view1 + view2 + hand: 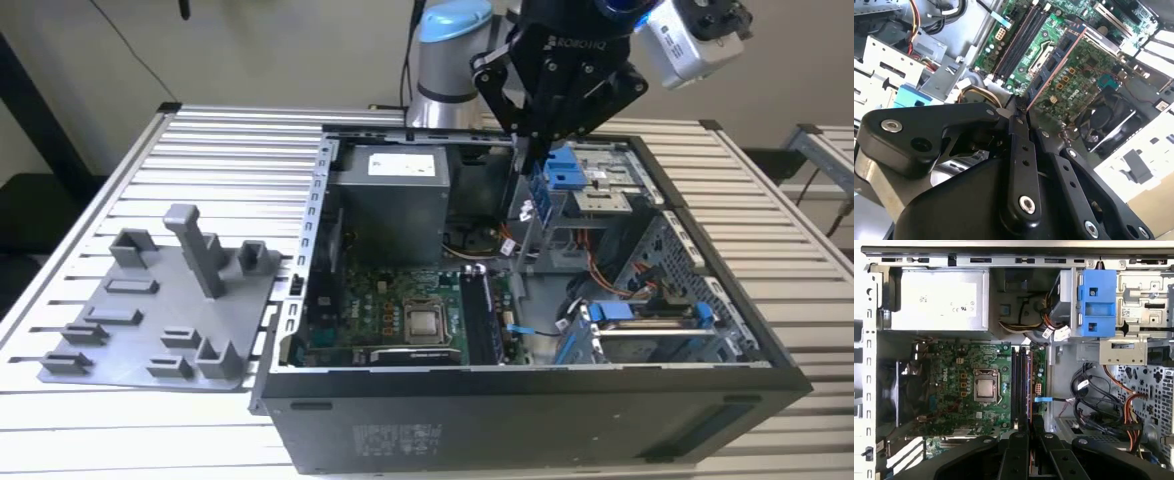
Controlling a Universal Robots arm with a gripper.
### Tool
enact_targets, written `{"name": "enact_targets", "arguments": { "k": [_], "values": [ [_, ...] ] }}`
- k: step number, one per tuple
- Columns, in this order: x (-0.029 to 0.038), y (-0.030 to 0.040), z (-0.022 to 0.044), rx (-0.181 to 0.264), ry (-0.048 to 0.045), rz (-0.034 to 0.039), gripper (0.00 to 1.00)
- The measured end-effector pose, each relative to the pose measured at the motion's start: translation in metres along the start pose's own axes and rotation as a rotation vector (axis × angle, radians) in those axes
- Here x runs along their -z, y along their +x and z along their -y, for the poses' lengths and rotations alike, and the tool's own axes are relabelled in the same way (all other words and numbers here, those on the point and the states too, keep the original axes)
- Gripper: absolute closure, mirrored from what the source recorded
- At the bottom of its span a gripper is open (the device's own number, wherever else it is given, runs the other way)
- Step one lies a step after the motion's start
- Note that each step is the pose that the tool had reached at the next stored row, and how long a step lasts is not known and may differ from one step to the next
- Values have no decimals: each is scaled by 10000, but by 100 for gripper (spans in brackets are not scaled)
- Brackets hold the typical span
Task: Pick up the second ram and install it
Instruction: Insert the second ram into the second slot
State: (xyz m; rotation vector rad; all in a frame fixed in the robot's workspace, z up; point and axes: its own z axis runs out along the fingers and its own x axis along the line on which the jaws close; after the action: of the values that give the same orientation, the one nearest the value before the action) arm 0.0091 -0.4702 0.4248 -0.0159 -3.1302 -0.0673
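A table [200, 140] made of grey metal slats holds an open computer case [534, 420]. A grey plastic holder [147, 330] lies on the table, on the exterior view's left of the case. The arm comes down from above, over the far part of the case.

The second ram [1054, 62] is in the gripper [1019, 107]. The gripper is squeezed tight on it. In the second wrist view the black fingers [1021, 145] pinch the stick, and a long part of it reaches out past the tips. The stick is thin and dark, with a pinkish edge.

The stick hangs in the air over the green motherboard [954, 390]. In the first wrist view it is seen from its thin edge. There it runs the same way as the long black slots [1016, 385] and sits just beside them. A big grey metal box [934, 300] and a blue part [1096, 300] sit past the far end of the board.
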Motion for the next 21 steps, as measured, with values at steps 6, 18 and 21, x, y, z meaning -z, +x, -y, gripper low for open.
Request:
{"name": "enact_targets", "arguments": {
  "k": [6, 18, 21],
  "values": [
    [-13, 0, 1, -14, -2, 1, 86],
    [-99, -1, 4, -14, 0, 1, 86],
    [-129, -2, 6, -13, 0, 1, 86]
  ]
}}
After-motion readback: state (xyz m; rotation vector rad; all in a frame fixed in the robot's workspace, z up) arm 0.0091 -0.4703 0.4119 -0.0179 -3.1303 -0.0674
